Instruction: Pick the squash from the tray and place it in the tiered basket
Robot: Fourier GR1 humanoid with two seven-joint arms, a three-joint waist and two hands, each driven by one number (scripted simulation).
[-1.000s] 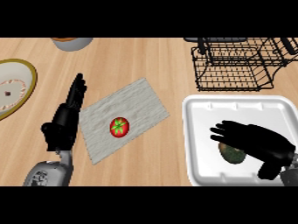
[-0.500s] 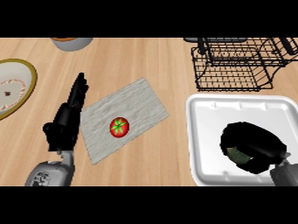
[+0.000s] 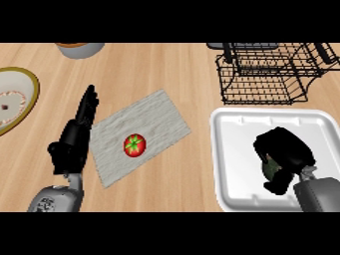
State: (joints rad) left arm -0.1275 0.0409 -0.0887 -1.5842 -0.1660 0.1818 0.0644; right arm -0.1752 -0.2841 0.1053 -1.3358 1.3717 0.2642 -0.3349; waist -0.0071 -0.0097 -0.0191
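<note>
A light wooden counter (image 3: 165, 64) fills the whole view.

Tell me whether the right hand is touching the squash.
Touching: the head view shows the right hand curled over the squash in the tray.

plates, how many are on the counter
1: a gold-rimmed plate at the counter's far left, to the left of the left hand. More could lie outside the view.

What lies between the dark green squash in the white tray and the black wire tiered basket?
Nothing visible. The right hand curls round the dark green squash in the white tray; beyond its far rim, only bare counter reaches the black wire tiered basket.
</note>
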